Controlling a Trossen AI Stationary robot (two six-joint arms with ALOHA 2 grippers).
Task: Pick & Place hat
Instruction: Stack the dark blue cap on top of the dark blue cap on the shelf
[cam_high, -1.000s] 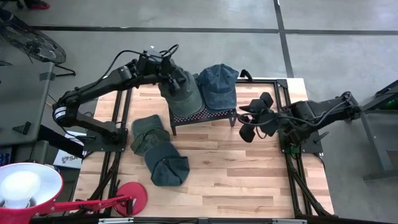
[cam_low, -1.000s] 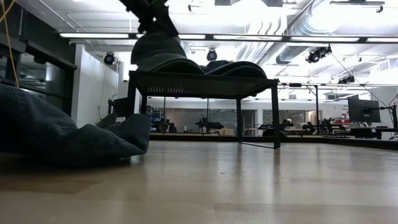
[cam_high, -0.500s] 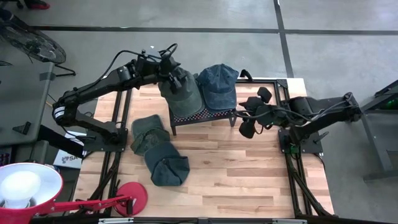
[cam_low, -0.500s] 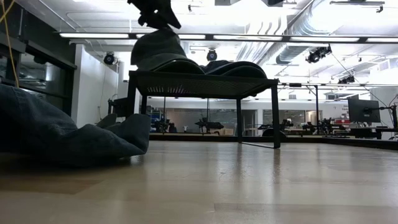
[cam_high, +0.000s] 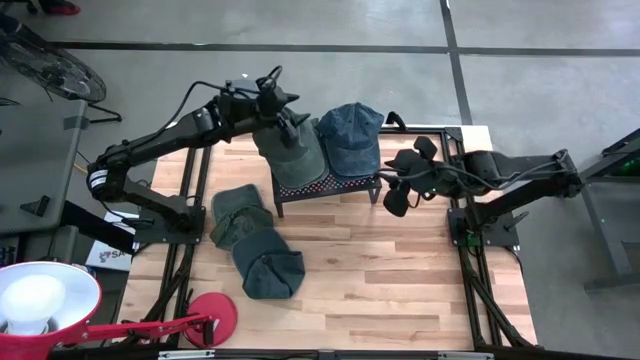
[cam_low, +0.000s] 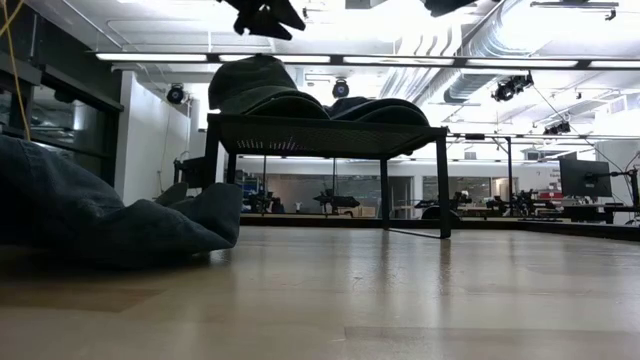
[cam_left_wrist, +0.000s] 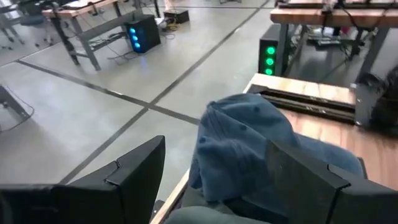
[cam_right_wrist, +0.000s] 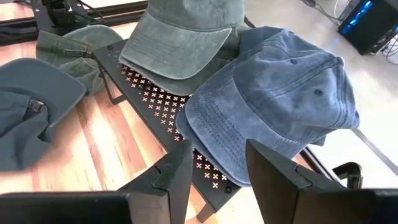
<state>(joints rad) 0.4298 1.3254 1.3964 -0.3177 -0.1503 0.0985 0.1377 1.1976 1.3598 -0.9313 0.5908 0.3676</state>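
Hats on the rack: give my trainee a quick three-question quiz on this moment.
1. True or false: the green hat lies on the black rack.
2. How many hats lie on the wooden table beside the rack?
3. Which is nearer the blue hat: (a) the right tool, (b) the red lamp base?

Key: 1 true. 2 two. 3 a. The left tool hangs open above the green hat, holding nothing.

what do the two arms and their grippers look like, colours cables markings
Both arms are black, jointed links with loose black cables looping along them. The left arm has a white band near its base. Left gripper and right gripper have flat, angular black fingers.
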